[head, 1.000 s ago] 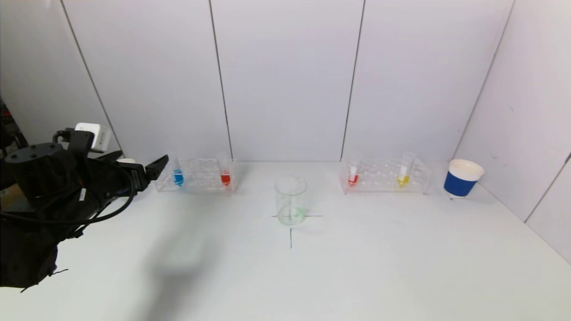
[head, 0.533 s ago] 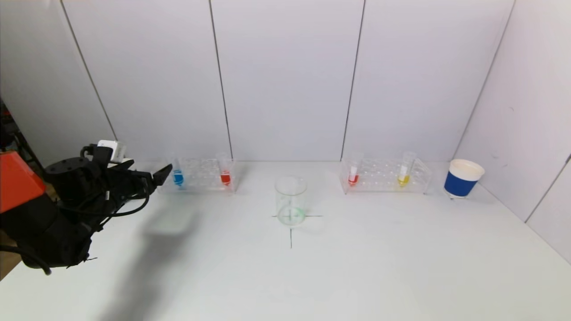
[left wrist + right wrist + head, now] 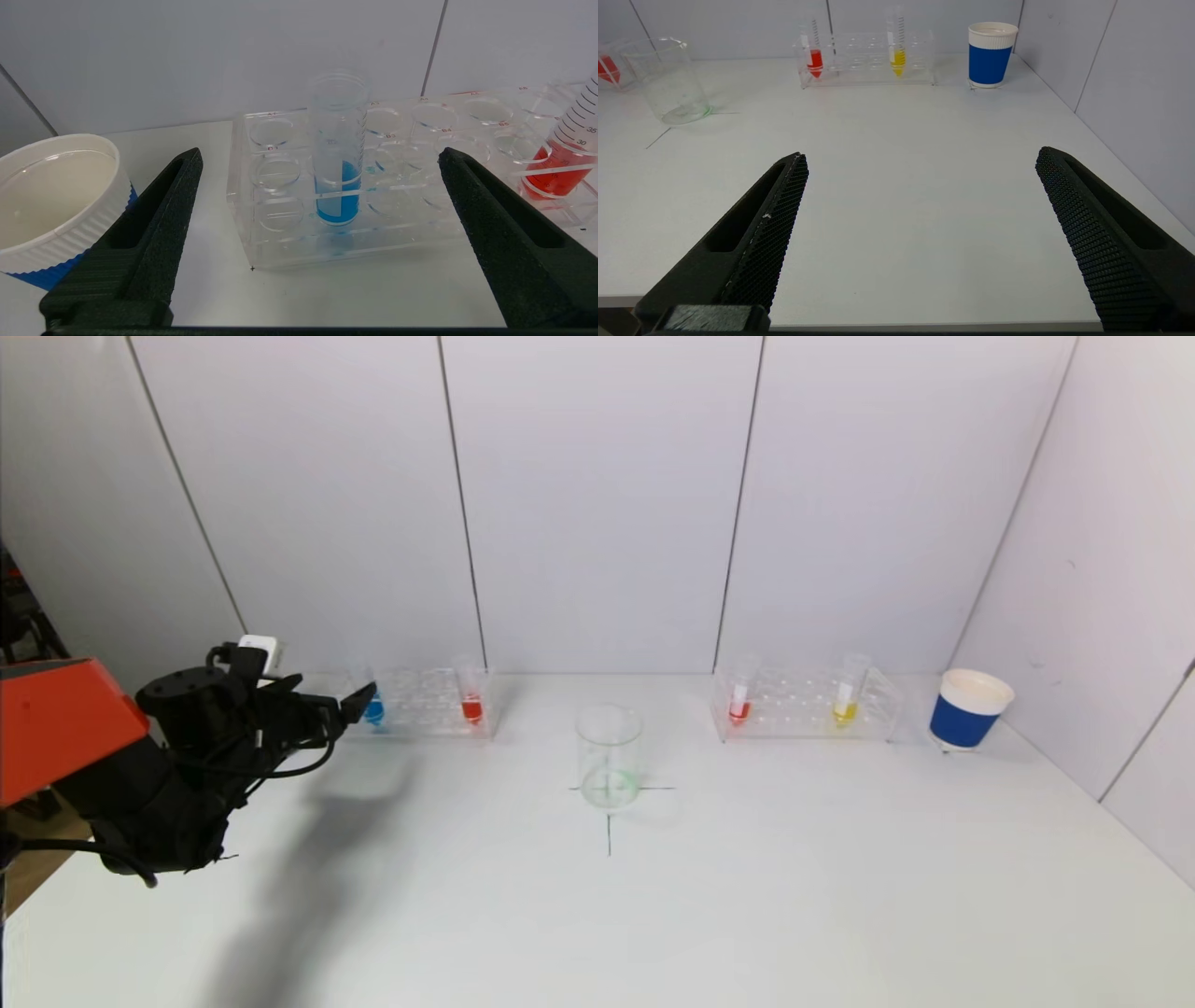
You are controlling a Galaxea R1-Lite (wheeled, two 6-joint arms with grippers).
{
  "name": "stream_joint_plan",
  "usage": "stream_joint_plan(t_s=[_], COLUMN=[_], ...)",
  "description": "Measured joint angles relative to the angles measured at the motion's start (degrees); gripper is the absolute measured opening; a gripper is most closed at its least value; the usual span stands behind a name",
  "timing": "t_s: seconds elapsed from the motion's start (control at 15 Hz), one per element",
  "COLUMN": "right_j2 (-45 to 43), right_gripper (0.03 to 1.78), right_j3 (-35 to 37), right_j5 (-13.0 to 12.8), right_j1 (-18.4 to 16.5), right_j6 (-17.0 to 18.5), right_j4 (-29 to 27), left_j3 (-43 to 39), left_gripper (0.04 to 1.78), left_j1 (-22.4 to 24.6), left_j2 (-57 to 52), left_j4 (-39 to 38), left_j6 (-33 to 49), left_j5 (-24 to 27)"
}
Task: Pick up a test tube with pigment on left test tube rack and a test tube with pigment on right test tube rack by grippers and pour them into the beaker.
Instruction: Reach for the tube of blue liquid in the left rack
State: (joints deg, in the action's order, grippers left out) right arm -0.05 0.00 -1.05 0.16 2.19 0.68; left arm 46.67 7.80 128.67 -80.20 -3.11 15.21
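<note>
While the left hand (image 3: 359,702) hangs low at the left end of the left rack (image 3: 422,706), its two black fingers (image 3: 154,219) stand spread wide and grasp nothing. In the left wrist view the blue tube (image 3: 337,149) stands upright in a front hole of that rack, lined up between the spread fingers but beyond their tips, with no contact visible. The tube holds blue pigment in its lower part only. A second tube with red pigment (image 3: 471,693) stands upright at the right end of the same rack. A white and blue paper cup (image 3: 56,200), seen in the left wrist view, stands on the surface just beside the rack's left end.

The beaker (image 3: 609,757) stands at the centre of the white surface (image 3: 747,896), on a drawn cross mark, well apart from both racks. It appears nearly empty, with a faint green tint at its base.

The right rack (image 3: 805,704) stands at the back right and carries a red tube (image 3: 740,695) at its left end and a yellow tube (image 3: 846,693) towards its right end, both upright. A second blue and white cup (image 3: 967,710) stands just to the right of this rack.

The right hand (image 3: 920,163) is seen only in its own wrist view, held back near the front edge of the surface, well apart from the right rack, fingers released and empty.
</note>
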Motion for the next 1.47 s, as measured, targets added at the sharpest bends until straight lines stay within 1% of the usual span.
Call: stream_joint_plan(t_s=[0.33,1.0,1.27,1.47], right_j2=[0.0,0.0,0.0,0.0], right_gripper=[1.77,1.77,1.77,1.77], right_j3=[0.0,0.0,0.0,0.0], right_j5=[0.0,0.0,0.0,0.0], right_j1=[0.0,0.0,0.0,0.0], right_j6=[0.0,0.0,0.0,0.0], right_j4=[0.0,0.0,0.0,0.0], left_j3=[2.5,8.5,11.3,12.9], left_gripper=[1.76,1.76,1.76,1.76], left_j1=[-0.9,-1.1,-2.3,-2.9], left_j2=[2.1,4.7,6.1,7.0], left_j4=[0.2,3.4,4.0,4.1], left_j6=[0.0,-0.1,-0.3,-0.3], left_j5=[-0.6,-1.2,-3.5,-3.9])
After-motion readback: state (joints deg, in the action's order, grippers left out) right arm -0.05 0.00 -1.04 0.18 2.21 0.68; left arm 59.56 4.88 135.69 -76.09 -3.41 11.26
